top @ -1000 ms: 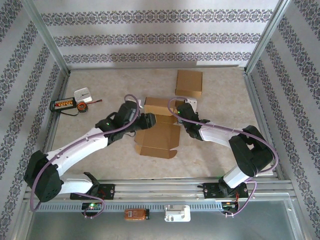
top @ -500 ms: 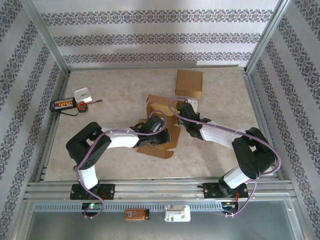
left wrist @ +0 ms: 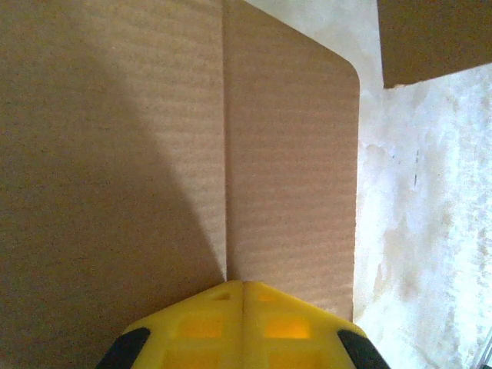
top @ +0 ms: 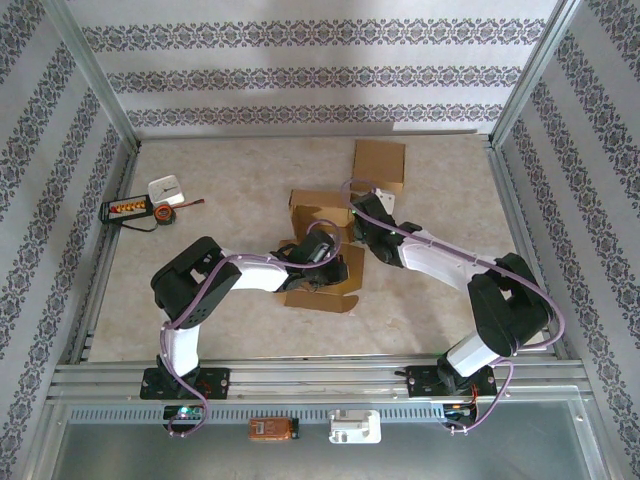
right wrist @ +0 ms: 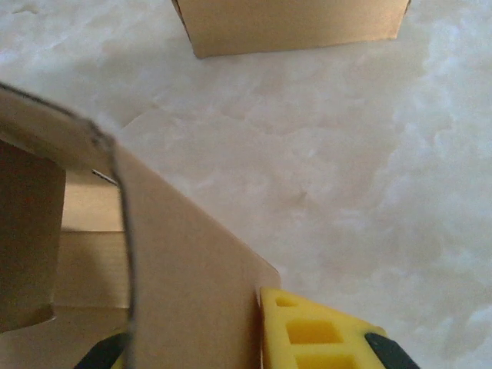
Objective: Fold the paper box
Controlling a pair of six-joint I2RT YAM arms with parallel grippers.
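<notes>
Top external view: the half-formed paper box [top: 313, 209] sits mid-tabletop [top: 450, 190]. The right gripper [right wrist: 200, 346] pinches a raised flap [right wrist: 184, 261]. The left gripper [left wrist: 242, 304], fingers together, meets a panel. The card looks light and stiff and probably bends at its creases, so grip flap edges.

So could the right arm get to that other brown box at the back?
Probably yes. The spare box sits just beyond the right claw, with bare table between. But the claw is clamped on a flap of the paper box, so it must let go first.
</notes>
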